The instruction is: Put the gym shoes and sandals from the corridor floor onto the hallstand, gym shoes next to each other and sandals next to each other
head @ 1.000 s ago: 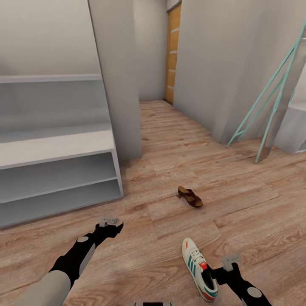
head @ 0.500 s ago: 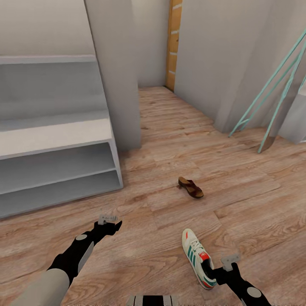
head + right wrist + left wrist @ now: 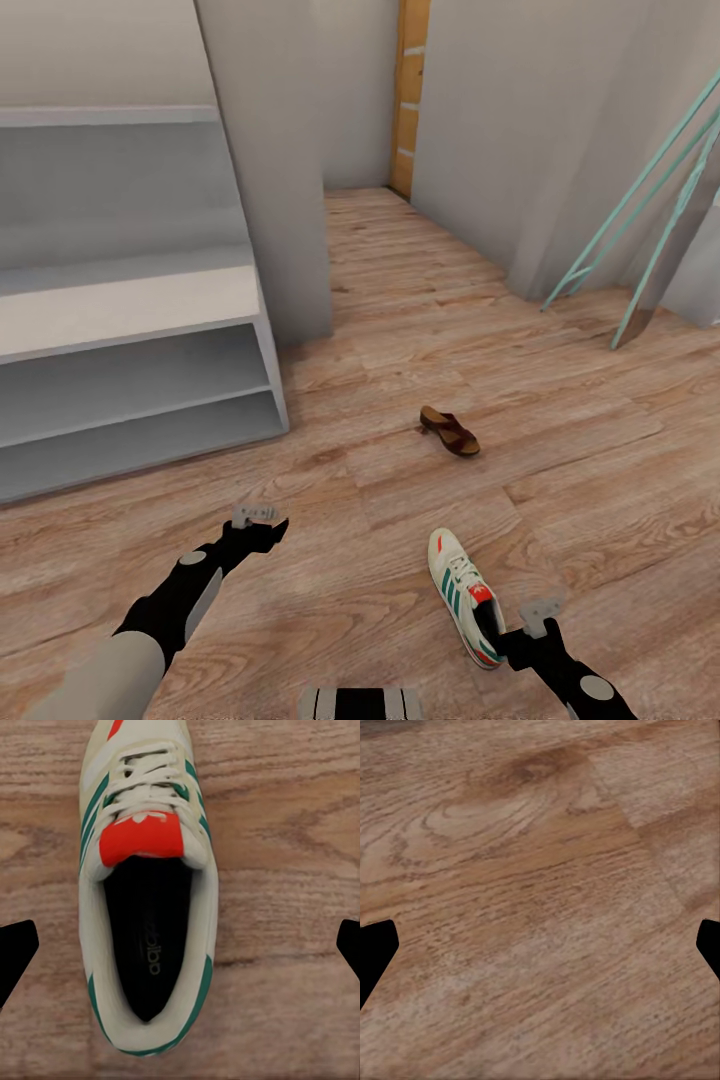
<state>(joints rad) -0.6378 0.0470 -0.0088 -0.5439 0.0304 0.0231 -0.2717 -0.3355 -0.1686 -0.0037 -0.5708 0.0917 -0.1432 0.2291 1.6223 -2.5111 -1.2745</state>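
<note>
Right now the right gripper (image 3: 540, 618) hangs at the lower right of the head picture, just above the heel end of a gym shoe (image 3: 464, 597) lying on the corridor floor (image 3: 400, 330). In its wrist picture the shoe (image 3: 146, 896) sits squarely between the dark fingertips (image 3: 16, 949), which stand wide apart and hold nothing. My worry is the descent: the fingers straddle the shoe's widest part, so if they close on the soft collar they may crush it and slip, or shove the shoe along the planks without gripping it. At lower left the left gripper (image 3: 256, 522) is spread just as wide and empty, with bare wood grain (image 3: 540, 900) beneath it, so it can't steady anything. Further up the middle of the frame lies one sandal (image 3: 449, 432), well apart from the shoe; rolling the base forward carelessly could nudge it. At the left edge stands the hallstand (image 3: 130, 300), its bench top and lower shelves bare, a fair way from the shoe, so a weak hold risks a drop during the carry. I can see only this one shoe and one sandal.
</note>
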